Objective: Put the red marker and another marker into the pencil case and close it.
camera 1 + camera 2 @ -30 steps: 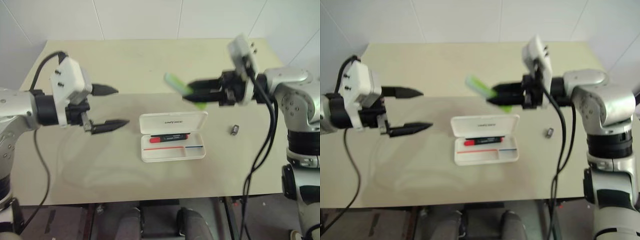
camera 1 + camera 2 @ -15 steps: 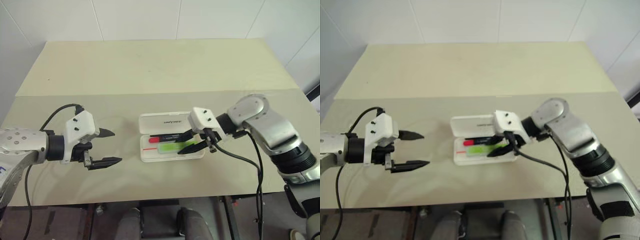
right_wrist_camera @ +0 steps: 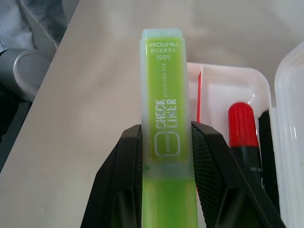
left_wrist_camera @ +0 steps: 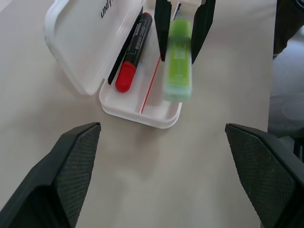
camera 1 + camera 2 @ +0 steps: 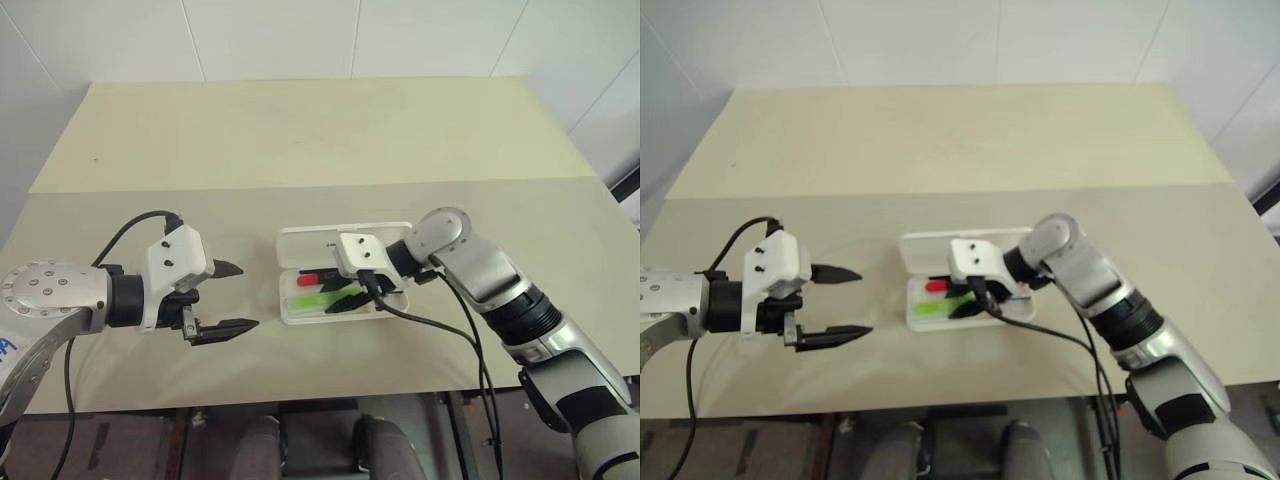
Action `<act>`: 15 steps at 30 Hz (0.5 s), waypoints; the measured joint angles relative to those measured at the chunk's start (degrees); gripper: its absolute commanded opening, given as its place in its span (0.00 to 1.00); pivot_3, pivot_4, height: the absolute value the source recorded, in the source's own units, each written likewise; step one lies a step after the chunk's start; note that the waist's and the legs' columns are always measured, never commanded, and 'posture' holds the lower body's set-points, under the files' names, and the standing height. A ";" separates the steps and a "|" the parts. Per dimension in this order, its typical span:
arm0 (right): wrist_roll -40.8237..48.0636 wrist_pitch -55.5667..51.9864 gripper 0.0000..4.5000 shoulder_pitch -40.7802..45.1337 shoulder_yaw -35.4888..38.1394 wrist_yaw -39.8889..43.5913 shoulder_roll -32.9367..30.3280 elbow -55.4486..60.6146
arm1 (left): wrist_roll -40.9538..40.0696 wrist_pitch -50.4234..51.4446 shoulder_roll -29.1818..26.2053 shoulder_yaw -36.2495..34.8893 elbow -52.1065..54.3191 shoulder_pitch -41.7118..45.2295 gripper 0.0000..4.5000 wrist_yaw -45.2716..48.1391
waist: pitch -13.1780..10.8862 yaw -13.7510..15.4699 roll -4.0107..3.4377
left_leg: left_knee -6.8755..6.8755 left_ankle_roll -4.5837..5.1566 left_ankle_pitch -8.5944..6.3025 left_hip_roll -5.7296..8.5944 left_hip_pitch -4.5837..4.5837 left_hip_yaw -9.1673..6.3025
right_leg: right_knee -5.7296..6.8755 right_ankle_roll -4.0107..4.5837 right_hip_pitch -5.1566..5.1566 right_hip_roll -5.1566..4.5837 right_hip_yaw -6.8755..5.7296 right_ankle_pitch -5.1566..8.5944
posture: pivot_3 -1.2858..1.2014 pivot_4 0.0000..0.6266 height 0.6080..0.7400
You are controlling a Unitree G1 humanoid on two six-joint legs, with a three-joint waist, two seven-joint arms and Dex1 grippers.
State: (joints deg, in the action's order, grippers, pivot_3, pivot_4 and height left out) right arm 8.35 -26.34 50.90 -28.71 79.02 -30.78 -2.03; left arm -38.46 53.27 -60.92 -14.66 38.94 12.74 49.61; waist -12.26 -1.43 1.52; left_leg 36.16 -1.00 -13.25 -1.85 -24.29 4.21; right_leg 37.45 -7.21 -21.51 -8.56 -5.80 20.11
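Observation:
The white pencil case [image 5: 300, 243] lies open at the table's middle, lid folded back. The red marker [image 5: 308, 280] lies in the tray's rear part, red cap toward my left. My right gripper [image 5: 328, 300] is shut on another marker, the lime-green one [image 5: 310, 302], holding it lengthwise low over the tray's front part, beside the red marker [image 3: 242, 124]; whether it touches the tray I cannot tell. The green marker [image 4: 179, 61] stops just short of the tray's left end. My left gripper [image 5: 250, 296] hangs open and empty just left of the case, pointing at it.
The tan table's front edge [image 5: 300, 398] runs close below the case. A black cable [image 5: 440, 325] trails from my right wrist across the table beside the case toward that edge. Bare tabletop [image 5: 300, 140] stretches behind the case.
The camera has hardly moved. My right gripper has come down with the green marker from above the table to the open case and slid left along the tray. My left gripper has sunk a little.

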 measured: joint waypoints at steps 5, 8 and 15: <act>-0.28 -0.41 0.62 0.00 0.00 0.04 0.07 -0.20 | -1.08 0.58 -0.01 -0.09 1.08 -0.74 1.00 -0.75 | 0.00 0.00 0.00 | 0.00 0.00 0.00 0.00 0.01 0.00 | 0.00 0.00 0.00 0.00 0.00 0.00 | 0.52 0.24 1.00; -0.28 -0.78 0.87 -0.01 0.00 0.28 0.01 -0.20 | -1.57 0.62 -0.02 -0.11 1.09 -0.94 1.00 -1.09 | 0.00 -0.01 0.00 | 0.00 -0.01 0.00 0.00 0.01 0.00 | 0.00 0.00 0.00 0.00 0.00 0.00 | 0.52 0.24 1.00; 2.65 -2.46 1.00 -0.25 2.06 3.64 -3.80 0.78 | -2.02 0.10 -0.11 -0.07 1.04 -0.37 1.00 -0.96 | 0.00 0.18 -0.01 | 0.00 0.00 -0.01 0.02 -0.02 0.00 | -0.02 0.00 0.00 0.00 -0.01 0.00 | 0.52 0.24 1.00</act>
State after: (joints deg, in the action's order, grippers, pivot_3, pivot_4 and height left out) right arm 11.00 -28.80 50.65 -26.64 82.66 -34.58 -1.25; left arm -40.48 53.37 -61.03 -14.73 39.98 12.38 48.64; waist -12.27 -1.25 1.51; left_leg 36.16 -1.00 -13.25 -1.83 -24.30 4.21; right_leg 37.43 -7.20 -21.51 -8.56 -5.81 20.11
